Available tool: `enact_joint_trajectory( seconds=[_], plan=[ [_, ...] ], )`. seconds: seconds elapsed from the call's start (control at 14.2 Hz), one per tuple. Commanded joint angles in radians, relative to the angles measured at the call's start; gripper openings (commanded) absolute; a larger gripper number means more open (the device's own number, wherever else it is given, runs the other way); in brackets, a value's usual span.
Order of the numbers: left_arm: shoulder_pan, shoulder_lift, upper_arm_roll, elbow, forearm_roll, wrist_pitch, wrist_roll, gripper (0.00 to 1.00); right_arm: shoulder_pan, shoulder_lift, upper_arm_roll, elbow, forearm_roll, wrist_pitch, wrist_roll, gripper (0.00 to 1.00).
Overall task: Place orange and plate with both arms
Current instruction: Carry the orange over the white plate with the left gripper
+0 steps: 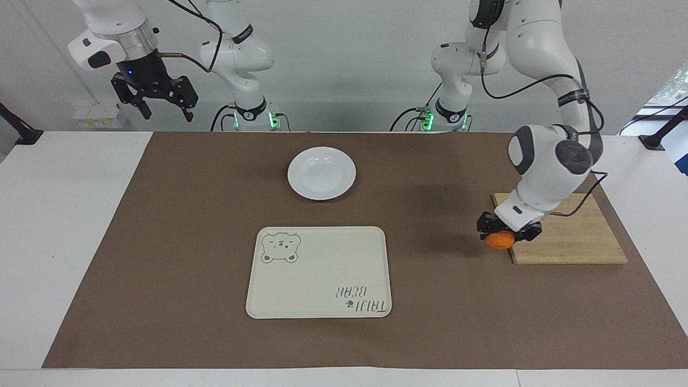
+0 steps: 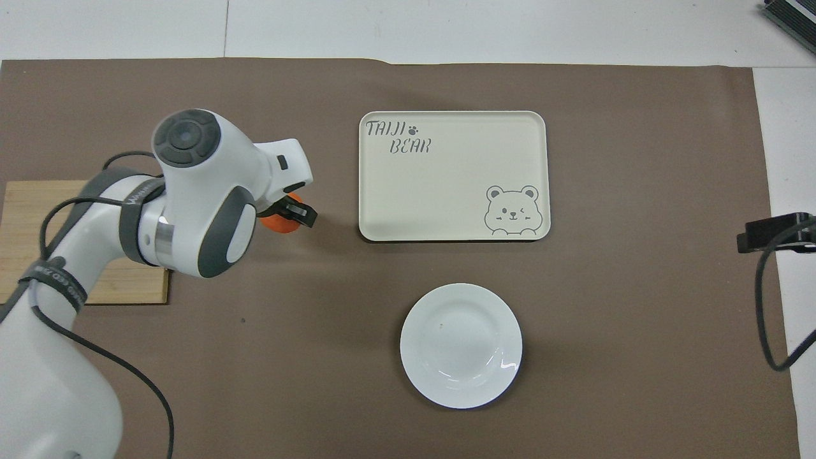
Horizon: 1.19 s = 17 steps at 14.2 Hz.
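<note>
Two arms are on my screens, and only the left one is busy. I see the left gripper (image 1: pixel 506 233) raised in the air with its jaws clamped on the orange (image 1: pixel 500 241), which hangs clear of any surface over the brown mat, well past the edge of the wooden cutting board (image 1: pixel 570 242) that faces the middle of the table. From overhead the left arm comes in from the board's end and its white wrist covers most of the gripper, so I only catch the orange (image 2: pixel 284 220) peeking out under the black fingertip (image 2: pixel 305 217), between the board (image 2: pixel 25 217) and the cream bear tray (image 2: pixel 446 172) but well short of the tray. I see the plate (image 1: pixel 321 173) sitting flat on the mat near the middle of the table, nearer to the robots than the tray (image 1: pixel 317 279), apart from it and with nothing on it; in the overhead view the plate (image 2: pixel 461 345) shows a glossy highlight on its rim. The tray lies flat too and carries only its printed bear and lettering. My right gripper (image 1: pixel 156 99) waits high up over the white tabletop off the right arm's end of the mat, jaws spread apart and holding nothing.
</note>
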Motion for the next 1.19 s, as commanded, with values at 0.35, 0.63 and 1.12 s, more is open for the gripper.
enact_joint_trajectory(
  seconds=[0.35,0.63,1.12],
  plan=[
    [-0.404,-0.067,0.016,-0.120,-0.035,0.133,-0.408,0.00,-0.006,0.007,0.001,0.013,-0.007,0.000,-0.012,1.00],
    [-0.547,0.013,0.015,-0.176,-0.035,0.291,-0.539,0.00,-0.006,0.007,0.001,0.013,-0.007,0.000,-0.012,1.00],
    [-0.566,0.007,0.007,-0.165,-0.053,0.276,-0.602,1.00,-0.006,0.007,0.001,0.013,-0.007,0.000,-0.012,1.00]
  ],
)
